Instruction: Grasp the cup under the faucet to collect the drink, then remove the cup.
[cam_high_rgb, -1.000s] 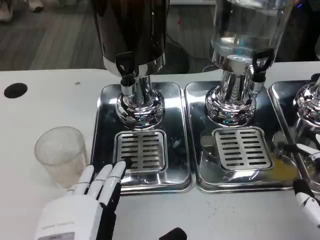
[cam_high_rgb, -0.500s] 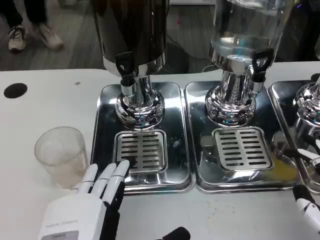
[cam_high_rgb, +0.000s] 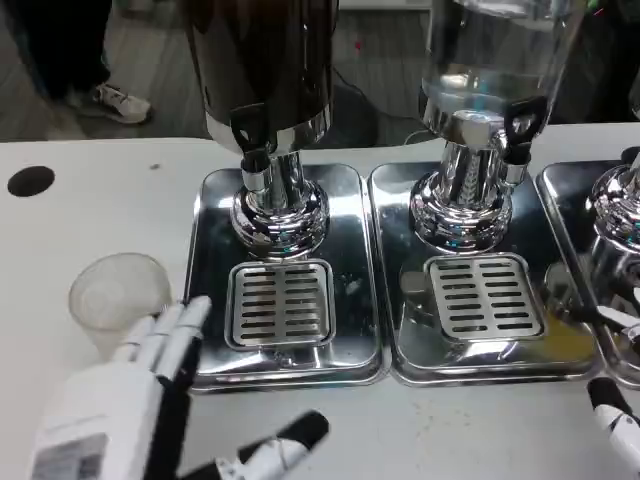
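Observation:
A clear plastic cup (cam_high_rgb: 112, 298) stands upright on the white table, left of the left metal tray (cam_high_rgb: 355, 260) and away from the faucet (cam_high_rgb: 252, 150) of the dark dispenser. My left hand (cam_high_rgb: 120, 400) is at the lower left with its fingers (cam_high_rgb: 170, 330) stretched along the cup's right side and its thumb (cam_high_rgb: 280, 450) spread far out to the right; it holds nothing. Whether the fingers touch the cup is unclear. Part of my right hand (cam_high_rgb: 612, 400) shows at the lower right edge, fingers apart, with nothing in them.
A slotted drip grate (cam_high_rgb: 280, 302) lies under the dark dispenser's faucet. To its right stands a clear dispenser (cam_high_rgb: 480, 90) with its own grate (cam_high_rgb: 484, 296), and a third dispenser base (cam_high_rgb: 620, 200) at the far right. A black hole (cam_high_rgb: 30, 181) marks the table's left.
My left hand has shifted left from the tray's front edge to the cup's right side, and more of its thumb has come into view. The cup has stayed put. The right hand has dropped slightly.

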